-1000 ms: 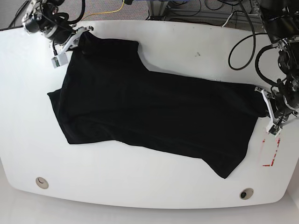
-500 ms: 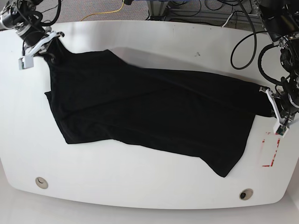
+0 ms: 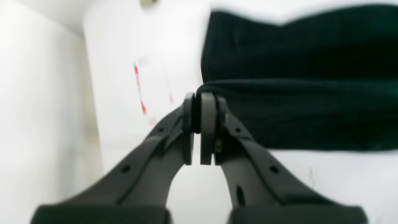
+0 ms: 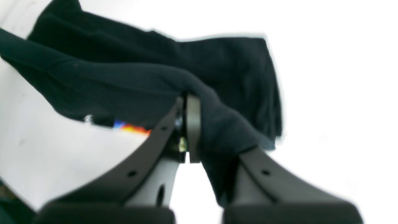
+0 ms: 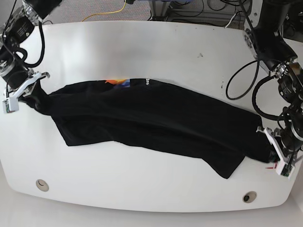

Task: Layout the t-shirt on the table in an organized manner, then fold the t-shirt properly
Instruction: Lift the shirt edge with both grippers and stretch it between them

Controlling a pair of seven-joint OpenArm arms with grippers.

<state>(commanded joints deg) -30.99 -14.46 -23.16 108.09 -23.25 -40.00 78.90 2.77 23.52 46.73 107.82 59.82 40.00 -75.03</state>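
The black t-shirt (image 5: 156, 123) lies in a long band across the white table (image 5: 165, 42), stretched between both grippers. Its far edge is folded over, showing an orange and purple print (image 5: 117, 81). My right gripper (image 5: 22, 92) is at the table's left edge, shut on a bunched end of the t-shirt (image 4: 174, 81), with the print (image 4: 132, 127) just beside its fingers. My left gripper (image 5: 278, 160) is at the right front, shut on a thin hem of the t-shirt (image 3: 295, 102). In the wrist views the right gripper (image 4: 186, 105) and left gripper (image 3: 197, 102) show both jaws pinched on cloth.
Two round grommet holes (image 5: 42, 185) (image 5: 249, 196) sit near the front edge. A red rectangle marking (image 3: 140, 93) lies just beside the left gripper, close to the table's right edge. Cables and arm bases crowd the back corners.
Both grippers moved toward the front of the table, still holding the t-shirt. The right one dragged the far corner down the left edge, folding the cloth over and exposing the print.
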